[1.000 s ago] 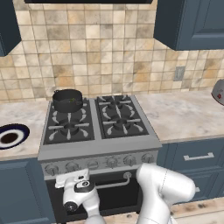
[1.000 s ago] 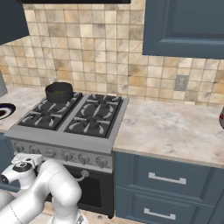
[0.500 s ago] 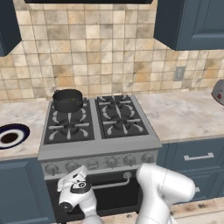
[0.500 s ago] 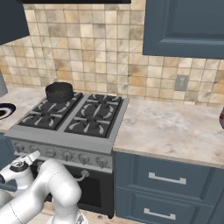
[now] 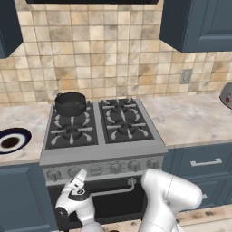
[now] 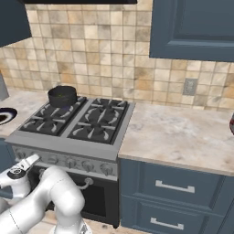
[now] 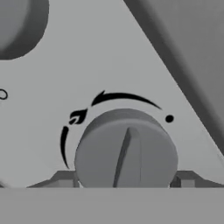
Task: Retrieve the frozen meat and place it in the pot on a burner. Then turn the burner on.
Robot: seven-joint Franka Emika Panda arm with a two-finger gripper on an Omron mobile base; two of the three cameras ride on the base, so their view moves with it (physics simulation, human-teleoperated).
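Observation:
The dark pot stands on the stove's rear left burner. A tiny greenish bit inside it looks like the frozen meat, too small to be sure. My gripper is low at the stove's front panel, against the row of knobs. In the hand view a round grey knob sits between the fingertips, which press its two sides. A flame mark and a curved arrow are printed above the knob.
A dark-blue-rimmed plate lies on the left counter. The other burners are bare. The oven handle runs just below the knobs. Blue drawers stand to the right, under a marbled counter.
The hand has rolled at the knob panel while staying in the same spot. The jaws keep the same width. Pot and plate have not moved.

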